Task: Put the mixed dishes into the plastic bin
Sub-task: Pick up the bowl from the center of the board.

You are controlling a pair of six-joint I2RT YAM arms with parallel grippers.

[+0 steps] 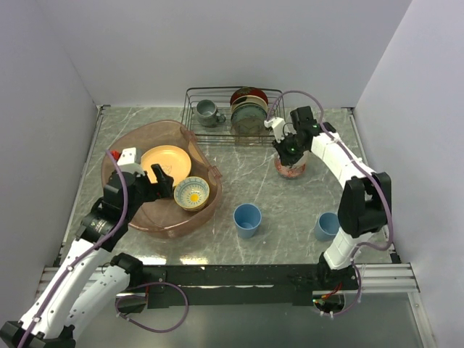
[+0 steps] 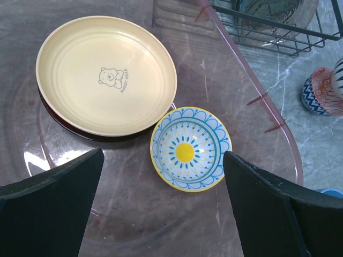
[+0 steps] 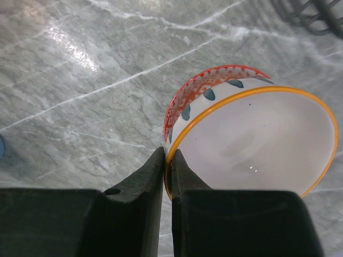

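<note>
Pinching orange-rimmed white bowl's (image 3: 257,144) rim with right gripper (image 3: 167,160); hovering wide-open left gripper (image 2: 162,155) over plastic bin (image 1: 156,130). Binned: yellow plate (image 2: 106,75), sunburst bowl (image 2: 190,149). Outstanding: this bowl, red-patterned bowl (image 3: 198,91), light-blue cups (image 1: 247,218) (image 1: 328,225).

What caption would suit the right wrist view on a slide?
Right fingers pinch the orange rim of the cream bowl, the red-patterned bowl behind it, over marble table.

The grey marbled desk (image 1: 283,199) looks like polished, reflective stone. The translucent pinkish-brown plastic bin (image 1: 167,125) is smooth and glossy. At the matt black right hand (image 3: 167,154), the orange-rimmed ceramic bowl (image 3: 257,139) gleams with white glaze.
</note>
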